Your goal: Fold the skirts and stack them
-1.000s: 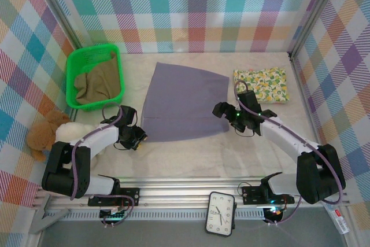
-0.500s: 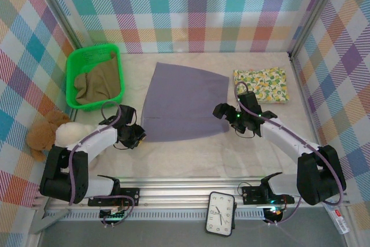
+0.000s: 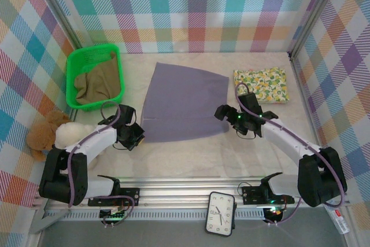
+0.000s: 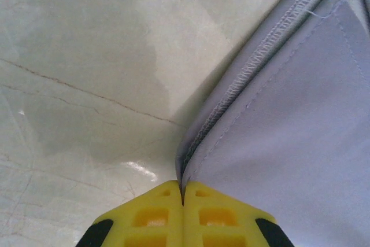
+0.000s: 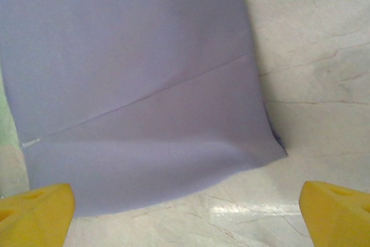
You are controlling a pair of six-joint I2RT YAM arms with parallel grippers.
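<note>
The grey-lavender skirt [image 3: 182, 105] lies spread flat in the middle of the pale, marble-veined worktop [image 3: 191, 154]. It is a plain trapezoid, narrower at the far end and wider toward the arms, with a faint seam line running across it near the wider end. The left claw [image 3: 137, 135] sits at the skirt's near left corner. In the left wrist view its yellow fingers [image 4: 150, 218] are pressed tight together with the edge of the cloth [image 4: 300, 114] pinched between them. The stitched hem rises slightly off the worktop there and shows a doubled layer. The right claw [image 3: 222, 113] is at the skirt's near right corner. In the right wrist view its yellow fingertips [image 5: 34, 206] stand wide apart with nothing between them, one on either side of the corner. The fabric [image 5: 133, 85] below is smooth apart from one diagonal line and a small lifted tip at the corner. A white skirt with yellow-green floral print [image 3: 261, 84] lies folded into a neat rectangle at the far right corner of the worktop, well apart from the grey one. An olive-khaki skirt [image 3: 98, 82] sits crumpled inside a green basket [image 3: 75, 65] at the far left. Near the left edge rest a brown teddy bear [image 3: 43, 134] and a white plush [image 3: 69, 134].
</note>
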